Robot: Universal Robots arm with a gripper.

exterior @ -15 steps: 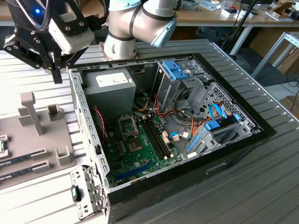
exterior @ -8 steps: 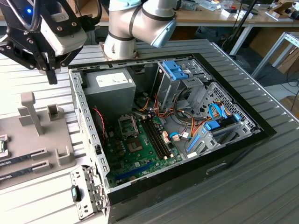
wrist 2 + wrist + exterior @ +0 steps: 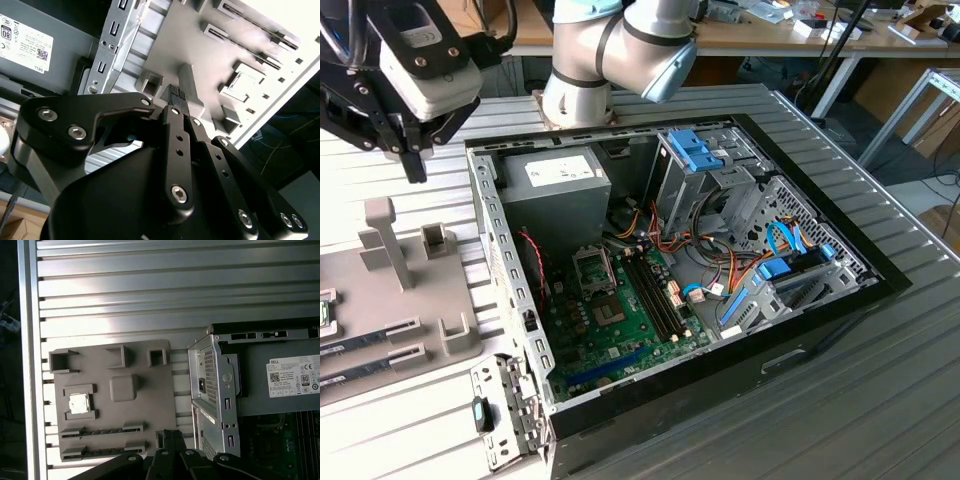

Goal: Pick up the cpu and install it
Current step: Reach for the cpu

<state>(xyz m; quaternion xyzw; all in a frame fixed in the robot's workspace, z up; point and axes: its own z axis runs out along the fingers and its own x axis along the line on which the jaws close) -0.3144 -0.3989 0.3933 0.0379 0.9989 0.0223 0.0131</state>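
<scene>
furthest to the exterior view's left, lower than the pincer, a flat pale grey plastic holder tray (image 3: 380, 290) lies on the ribbed aluminium table (image 3: 880, 400). two long thin dark memory sticks (image 3: 370, 342) rest in its slots, and a square grey post (image 3: 382, 235) stands upright on it. the cpu (image 3: 78, 403), a small square chip with a silvery metal top, sits flat in a framed pocket of this tray, just beside the memory slots, well apart from the pincer and untouched.

the black pincer (image 3: 416, 168) hangs above the tray's side nearest the case. its thin fingers are drawn together to a narrow tip with nothing between them, as both wrist views also show.

to the exterior view's right of the pincer, and lower, lies the open black and silver computer case (image 3: 505, 300). inside it, nearest the pincer, is the grey metal power-supply box (image 3: 555, 185). then come the green motherboard (image 3: 620, 320) with its square metal-framed processor socket (image 3: 592, 268), and further right a blue plastic drive latch (image 3: 695, 150).
</scene>
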